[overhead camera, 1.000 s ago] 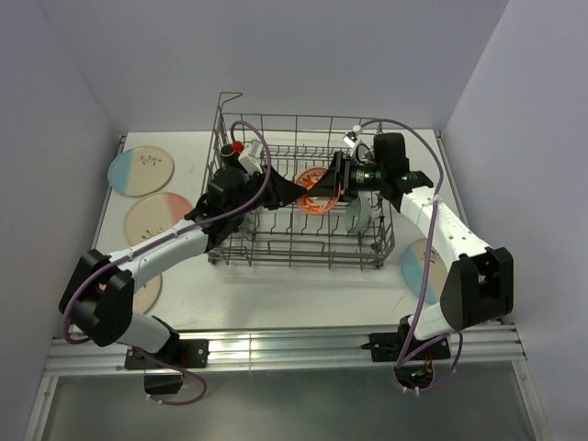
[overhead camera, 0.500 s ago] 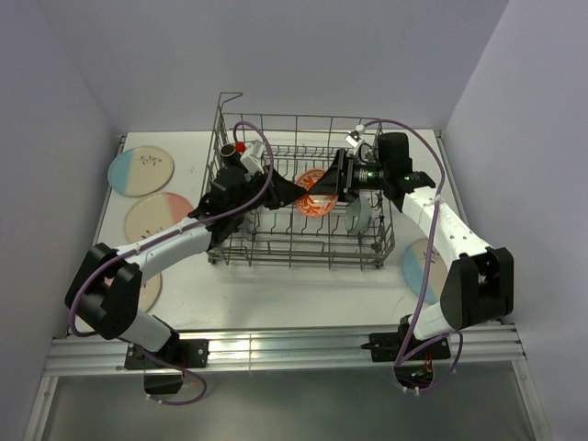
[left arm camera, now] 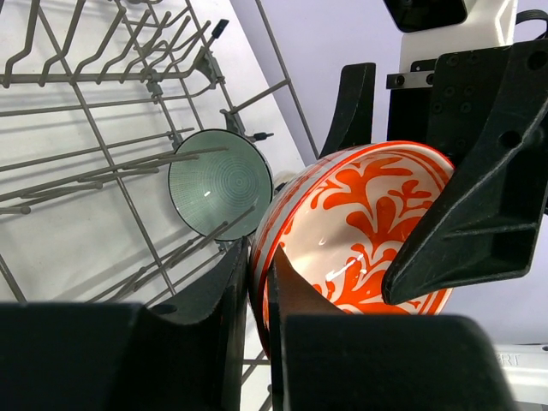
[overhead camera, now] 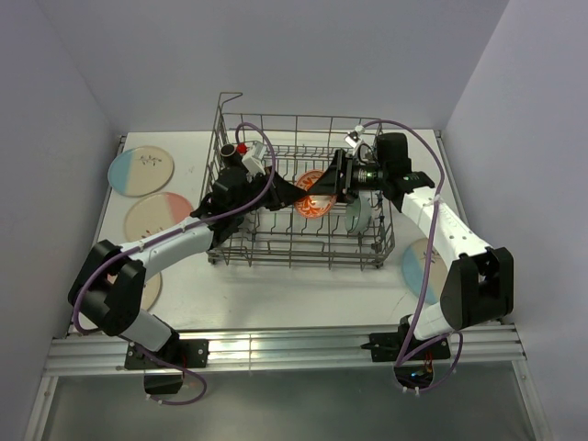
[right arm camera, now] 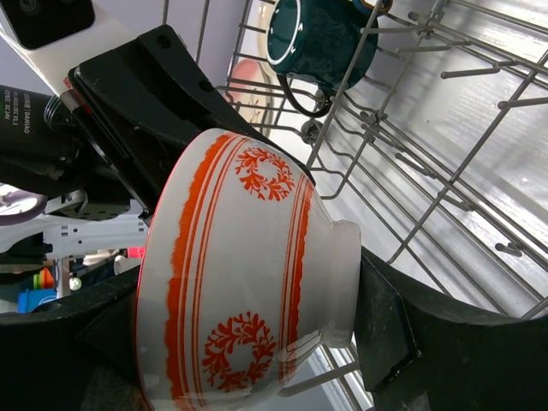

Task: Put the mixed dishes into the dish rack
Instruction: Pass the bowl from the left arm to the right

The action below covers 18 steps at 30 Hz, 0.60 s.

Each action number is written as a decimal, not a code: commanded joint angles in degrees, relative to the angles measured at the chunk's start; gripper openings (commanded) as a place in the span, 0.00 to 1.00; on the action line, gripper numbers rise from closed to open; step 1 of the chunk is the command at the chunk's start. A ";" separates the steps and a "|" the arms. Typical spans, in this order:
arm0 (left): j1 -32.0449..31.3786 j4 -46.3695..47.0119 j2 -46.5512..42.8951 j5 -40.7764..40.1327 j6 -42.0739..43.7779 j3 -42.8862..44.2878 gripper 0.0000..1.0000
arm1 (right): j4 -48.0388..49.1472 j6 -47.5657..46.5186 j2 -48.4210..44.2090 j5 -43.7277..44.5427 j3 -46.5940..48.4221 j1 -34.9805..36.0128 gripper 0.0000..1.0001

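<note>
Over the middle of the dish rack (overhead camera: pixel 294 261), the left gripper (left arm camera: pixel 259 257) pinches the rim of the orange-red bowl (left arm camera: pixel 360 223), apparently to take it over, while the right gripper (right arm camera: pixel 248 282) straddles it rim to foot, jaws wide, its grip unclear.

The grey wire dish rack (overhead camera: pixel 303 253) stands mid-counter, one corner loop raised at its back left. Above its middle an orange-red patterned bowl (overhead camera: pixel 315 195) hangs tipped on its side, its rim pinched by the left claw (left arm camera: pixel 261 274). A pale green bowl (left arm camera: pixel 220 182) leans on edge among the tines just beside it. A teal mug (right arm camera: pixel 321 34) stands in the back left corner. Outside lie four two-tone plates: blue (overhead camera: pixel 140 171), pink (overhead camera: pixel 158 216), a partly hidden one (overhead camera: pixel 149 289) and, to the right, another blue one (overhead camera: pixel 418 266).
</note>
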 commanded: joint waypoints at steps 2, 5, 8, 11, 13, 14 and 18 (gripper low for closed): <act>-1.48 4.93 -0.14 3.32 -2.02 2.54 0.00 | 2.11 -0.42 0.49 -0.81 2.28 1.42 0.76; -1.56 4.93 -0.41 3.24 -2.10 2.72 0.00 | 0.70 -1.47 0.76 0.68 2.80 1.51 0.77; -1.65 4.93 -0.76 3.15 -2.19 2.98 0.00 | -0.27 -2.10 1.11 2.09 3.24 1.60 0.78; -1.83 4.15 -1.02 2.80 -1.93 3.86 0.00 | -0.80 -2.18 1.28 2.71 3.33 1.60 0.78; -2.09 3.62 -1.20 2.62 -1.67 4.56 0.00 | -1.06 -2.36 1.46 3.33 3.51 1.60 0.79; -2.18 3.53 -1.11 2.62 -1.66 4.74 0.00 | -1.15 -2.36 1.55 3.33 3.42 1.60 0.79; -2.44 3.44 -1.28 2.27 -1.93 5.26 0.00 | -1.06 -2.27 1.90 3.50 3.25 1.77 0.79</act>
